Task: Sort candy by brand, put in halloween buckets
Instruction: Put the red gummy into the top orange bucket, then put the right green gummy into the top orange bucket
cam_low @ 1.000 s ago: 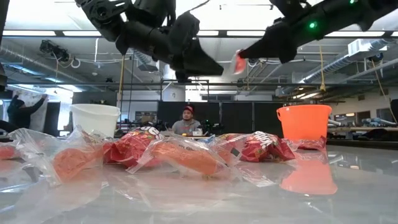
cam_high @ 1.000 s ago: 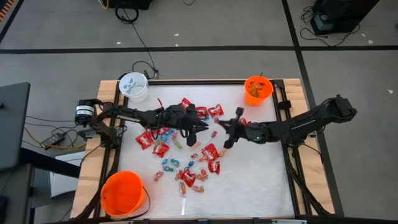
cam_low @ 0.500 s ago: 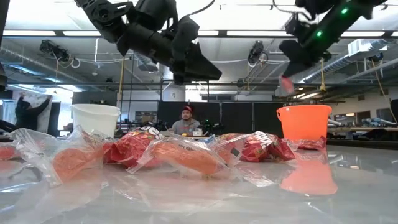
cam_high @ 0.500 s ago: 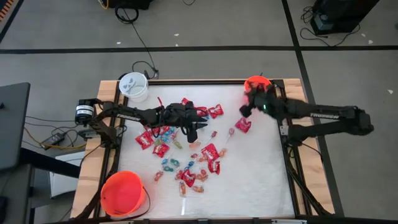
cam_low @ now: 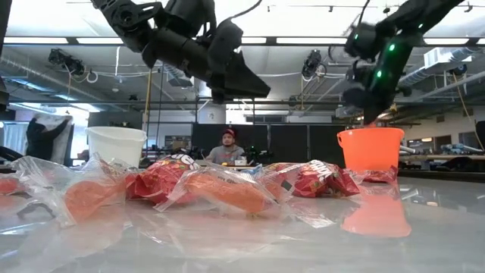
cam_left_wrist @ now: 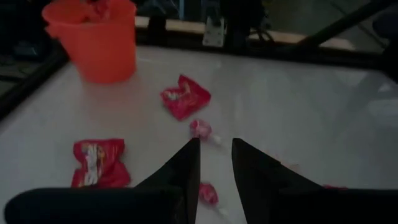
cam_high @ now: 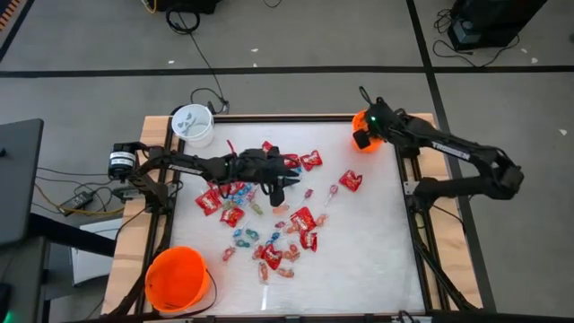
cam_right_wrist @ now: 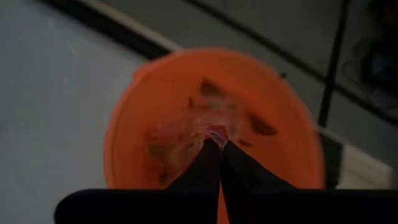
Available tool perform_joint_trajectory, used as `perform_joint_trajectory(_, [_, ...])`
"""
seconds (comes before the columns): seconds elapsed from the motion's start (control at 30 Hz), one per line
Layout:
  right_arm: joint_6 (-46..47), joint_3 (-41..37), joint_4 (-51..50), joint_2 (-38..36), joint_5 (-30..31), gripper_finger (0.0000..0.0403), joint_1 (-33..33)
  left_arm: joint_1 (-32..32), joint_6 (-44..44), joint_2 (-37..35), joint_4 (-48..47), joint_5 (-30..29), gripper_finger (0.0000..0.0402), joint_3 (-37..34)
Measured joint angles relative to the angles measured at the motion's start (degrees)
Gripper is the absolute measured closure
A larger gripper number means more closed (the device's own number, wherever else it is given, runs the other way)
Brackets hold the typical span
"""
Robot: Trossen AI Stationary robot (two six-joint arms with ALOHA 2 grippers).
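Observation:
Candy (cam_high: pixel 269 224) lies scattered on the white table: red packets, blue pieces and pink clear-wrapped ones. My left gripper (cam_high: pixel 280 190) hovers over the pile, open by a narrow gap with nothing between its fingers (cam_left_wrist: pixel 214 149); a pink sweet on a stick (cam_left_wrist: pixel 202 129) lies just beyond. My right gripper (cam_high: pixel 362 136) hangs over the small orange bucket (cam_right_wrist: pixel 211 118) at the far right corner, shut on a small pink candy. The white bucket (cam_high: pixel 193 124) stands at the far left corner. The larger orange bucket (cam_high: pixel 177 278) stands at the near left corner. My right gripper pinches a small pink clear-wrapped candy (cam_right_wrist: pixel 216 133) between its two fingers, at their free ends. The fingers slant down from above. The candy is lifted clear, above the open mouth of the small orange bucket, which holds wrapped candy.
A red packet (cam_high: pixel 351 180) and a sweet on a stick (cam_high: pixel 334 191) lie apart from the pile, toward the right. The table's near right part is bare white surface (cam_high: pixel 368 260). A person sits in the room beyond the table (cam_low: pixel 229 148).
My right gripper has swung from the middle of the table toward the far right corner, carrying the pink candy. It has tipped to point downward and now stands over the small orange bucket. My left arm has kept still.

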Motion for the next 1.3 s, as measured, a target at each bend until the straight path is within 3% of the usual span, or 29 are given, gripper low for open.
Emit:
perform_joint_trajectory(0.13, [-2.3,-0.1,3.0,4.5,-1.3,0.0371,-2.5,0.0,-0.3,0.0,-0.4,-3.7,0.0303,0.0])
perform_joint_trajectory(0.3, [-3.7,-0.1,6.0,8.7,-8.8,0.0343,-6.3,0.0,-0.4,0.0,-0.5,-4.0,0.0302,0.0])
perform_joint_trajectory(0.4, [-3.1,0.0,7.5,9.6,-9.9,0.0323,-7.5,0.1,-1.3,-0.5,-4.3,-4.0,0.0302,0.0])
perform_joint_trajectory(0.6, [-4.6,0.3,7.9,4.8,-9.5,0.0276,-7.7,1.0,-1.2,-3.0,-15.8,-5.1,0.0302,0.0])
perform_joint_trajectory(0.8, [-3.9,0.3,5.1,-3.9,-9.7,0.0238,-6.9,0.8,-0.9,-3.3,-18.1,-3.7,0.0302,0.0])
perform_joint_trajectory(0.93, [-1.9,0.3,2.2,-10.4,-10.9,0.0229,-3.9,0.0,0.0,-3.4,-20.1,-3.1,0.0302,0.0])
perform_joint_trajectory(1.07, [-0.3,0.3,1.7,-15.8,-17.5,0.0230,1.1,-0.2,0.0,-3.4,-23.8,-2.0,0.0302,0.4])
perform_joint_trajectory(1.17, [1.2,0.3,2.2,-18.2,-20.7,0.0231,6.3,-0.8,0.0,-3.4,-34.5,-1.2,0.0302,4.1])
perform_joint_trajectory(1.3, [3.1,0.3,4.4,-18.5,-18.4,0.0231,14.4,-2.9,-0.2,-3.4,-47.5,-5.5,0.0303,10.0])
